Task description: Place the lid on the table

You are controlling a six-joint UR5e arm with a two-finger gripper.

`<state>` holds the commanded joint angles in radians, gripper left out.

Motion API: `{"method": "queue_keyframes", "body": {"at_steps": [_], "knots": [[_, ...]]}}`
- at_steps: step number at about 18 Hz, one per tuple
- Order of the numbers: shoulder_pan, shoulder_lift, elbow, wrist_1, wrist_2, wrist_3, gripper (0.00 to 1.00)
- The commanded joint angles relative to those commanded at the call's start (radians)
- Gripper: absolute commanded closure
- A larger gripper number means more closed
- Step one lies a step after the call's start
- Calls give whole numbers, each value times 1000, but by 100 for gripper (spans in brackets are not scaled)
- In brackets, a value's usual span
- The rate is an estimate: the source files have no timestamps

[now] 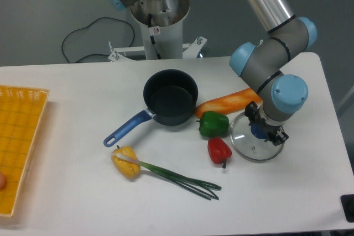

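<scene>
The lid, clear glass with a thin metal rim and a blue centre knob, lies close to or on the white table at the right, just right of the red pepper. My gripper points down over the lid's centre with its fingers closed around the blue knob. Whether the lid's rim touches the tabletop I cannot tell. The dark saucepan with a blue handle stands uncovered near the table's middle.
A green pepper, a red pepper and an orange bread loaf lie left of and behind the lid. A yellow pepper and green onions lie in front. A yellow woven tray sits at the left edge.
</scene>
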<state>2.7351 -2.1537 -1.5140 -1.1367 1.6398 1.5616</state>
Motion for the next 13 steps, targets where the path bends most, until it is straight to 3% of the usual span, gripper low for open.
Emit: {"method": "queue_keyframes", "body": {"at_steps": [4,6,13], "knots": [[0,0,-3,3,0,0,43],[0,0,-3,5,0,3,31],[0,2,2,5,0,5,20]]}}
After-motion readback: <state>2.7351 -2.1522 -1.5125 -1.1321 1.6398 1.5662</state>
